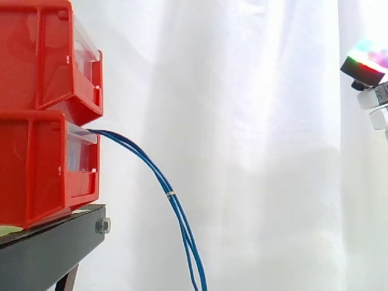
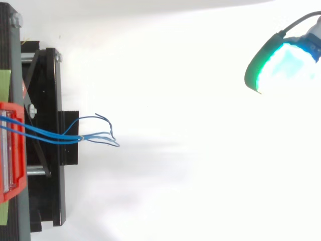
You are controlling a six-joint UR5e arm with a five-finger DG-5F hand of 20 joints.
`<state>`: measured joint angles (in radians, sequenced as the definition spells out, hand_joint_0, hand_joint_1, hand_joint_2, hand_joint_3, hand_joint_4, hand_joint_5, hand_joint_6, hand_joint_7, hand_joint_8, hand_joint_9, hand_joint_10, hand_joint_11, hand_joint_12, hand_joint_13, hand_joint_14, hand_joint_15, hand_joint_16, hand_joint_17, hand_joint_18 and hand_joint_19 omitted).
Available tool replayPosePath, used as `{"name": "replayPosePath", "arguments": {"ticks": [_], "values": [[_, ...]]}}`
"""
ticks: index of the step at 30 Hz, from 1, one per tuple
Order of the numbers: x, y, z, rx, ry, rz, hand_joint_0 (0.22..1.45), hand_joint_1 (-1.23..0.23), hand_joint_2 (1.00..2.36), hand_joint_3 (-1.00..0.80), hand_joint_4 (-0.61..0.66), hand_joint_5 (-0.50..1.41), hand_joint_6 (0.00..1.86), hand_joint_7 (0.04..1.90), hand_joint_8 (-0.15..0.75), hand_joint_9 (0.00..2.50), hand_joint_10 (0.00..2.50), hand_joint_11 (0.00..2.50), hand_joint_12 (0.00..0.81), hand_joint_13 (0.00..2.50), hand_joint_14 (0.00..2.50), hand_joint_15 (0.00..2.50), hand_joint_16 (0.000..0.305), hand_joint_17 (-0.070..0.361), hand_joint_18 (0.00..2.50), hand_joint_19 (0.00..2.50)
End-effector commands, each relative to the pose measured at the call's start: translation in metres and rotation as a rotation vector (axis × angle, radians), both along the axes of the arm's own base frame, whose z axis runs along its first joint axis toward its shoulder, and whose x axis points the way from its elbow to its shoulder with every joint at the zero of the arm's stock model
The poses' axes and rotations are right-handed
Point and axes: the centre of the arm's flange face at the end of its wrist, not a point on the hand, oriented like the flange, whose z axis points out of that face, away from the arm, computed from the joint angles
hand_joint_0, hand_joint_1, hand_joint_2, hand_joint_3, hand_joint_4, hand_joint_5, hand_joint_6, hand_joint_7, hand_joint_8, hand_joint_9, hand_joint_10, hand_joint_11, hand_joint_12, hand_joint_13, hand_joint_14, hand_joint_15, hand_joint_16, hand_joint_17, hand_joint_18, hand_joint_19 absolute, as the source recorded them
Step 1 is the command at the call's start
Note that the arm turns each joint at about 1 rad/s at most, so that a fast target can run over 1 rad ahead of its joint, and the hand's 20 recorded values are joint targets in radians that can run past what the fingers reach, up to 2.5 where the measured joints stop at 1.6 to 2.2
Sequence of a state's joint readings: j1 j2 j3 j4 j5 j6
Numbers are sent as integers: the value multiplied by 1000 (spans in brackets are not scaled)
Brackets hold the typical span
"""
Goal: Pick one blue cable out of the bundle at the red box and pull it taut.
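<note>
Bins: two red plastic storage bins with clear front panels, stacked, upper (image 1: 36, 60) on lower (image 1: 33, 173), at left.
Stand: black metal stand (image 1: 48, 248), by which the bins are carried.
Markings: a yellow-green sheet (image 1: 8, 230) is seen under the lower bin; any print on it is too small to be made out.
Task item: bundle of thin blue cables (image 1: 180, 218), led out of the lower bin's front, drooped down and rightward, slack.
Binding: small pale tie (image 1: 171, 194), wrapped around the bundle partway down.
Ends: loose ends (image 2: 100, 134) are splayed apart beyond the tie.
Hand: robot hand (image 1: 364, 63), glowing green-cyan from above (image 2: 283, 65), held at upper right, well apart from the cables; released or clenched cannot be told.
</note>
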<state>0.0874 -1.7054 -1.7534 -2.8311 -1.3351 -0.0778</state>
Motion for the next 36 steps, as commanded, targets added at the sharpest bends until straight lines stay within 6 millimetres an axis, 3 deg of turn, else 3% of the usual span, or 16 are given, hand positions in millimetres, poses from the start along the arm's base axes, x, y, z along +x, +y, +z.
{"name": "replayPosePath", "arguments": {"ticks": [1, 8, 13, 14, 16, 23, 26, 36], "values": [[0, 2, -1, -3, 7, -5, 522, -636, 1000, -500, 173, -236, 501, 626, 254, 396, 1, 91, 336, 396, 6, 168, 58, 131, 266, 216], [3, 6, -7, -17, 22, -22, 523, -637, 1000, -500, 205, -225, 501, 637, 257, 417, 2, 92, 336, 410, 6, 175, 58, 131, 275, 214], [16, 3, -42, -14, 70, -74, 490, -685, 1000, -500, 300, -179, 502, 738, 270, 431, 3, 114, 348, 362, 6, 166, 61, 137, 224, 183], [24, -1, -62, -6, 82, -110, 476, -698, 1000, -500, 315, -171, 502, 758, 277, 427, 3, 120, 359, 349, 6, 154, 62, 140, 207, 173], [27, -2, -66, -4, 79, -120, 468, -709, 1000, -500, 324, -161, 502, 783, 282, 424, 3, 118, 364, 338, 6, 151, 63, 142, 191, 163], [75, -13, -97, -5, 76, -222, 458, -753, 1000, -500, 339, -140, 503, 841, 287, 414, 2, 125, 369, 316, 5, 145, 64, 144, 169, 159], [91, -14, -97, -2, 61, -228, 475, -785, 1000, -500, 341, -134, 502, 864, 282, 411, 2, 119, 362, 310, 5, 139, 62, 140, 163, 167], [106, -10, -96, -70, -4, -225, 563, -837, 1000, -500, 268, -100, 503, 1137, 279, 493, 5, 211, 336, 325, 5, 139, 56, 126, 186, 139]]}}
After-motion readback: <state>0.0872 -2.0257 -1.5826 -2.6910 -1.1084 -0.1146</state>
